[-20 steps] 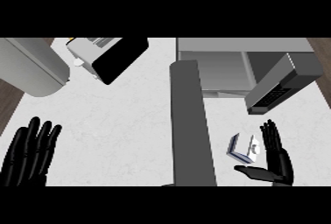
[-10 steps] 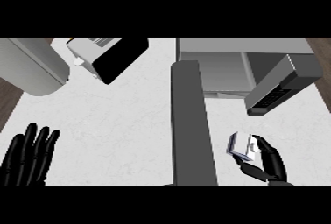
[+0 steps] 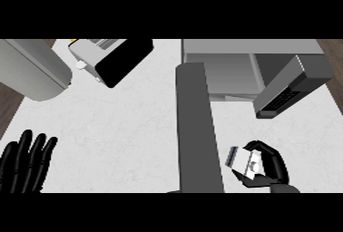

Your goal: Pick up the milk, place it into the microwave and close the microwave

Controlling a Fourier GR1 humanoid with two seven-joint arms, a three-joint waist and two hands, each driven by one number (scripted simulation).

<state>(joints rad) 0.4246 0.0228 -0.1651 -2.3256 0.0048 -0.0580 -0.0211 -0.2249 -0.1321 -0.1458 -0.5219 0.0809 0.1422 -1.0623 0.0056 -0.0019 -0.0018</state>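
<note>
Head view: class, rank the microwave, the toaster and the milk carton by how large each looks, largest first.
1. microwave, largest by far, with its door standing open
2. toaster
3. milk carton, smallest, though the right hand curled round it hides part of it

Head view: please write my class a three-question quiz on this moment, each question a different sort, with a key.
1. True or false: the right hand is curled round the milk.
2. The door of the microwave is: A open, B shut, C missing.
3. Fill in: the left hand rests open at the view's lower ____ corner.
Key: 1 true; 2 A; 3 left.
</note>
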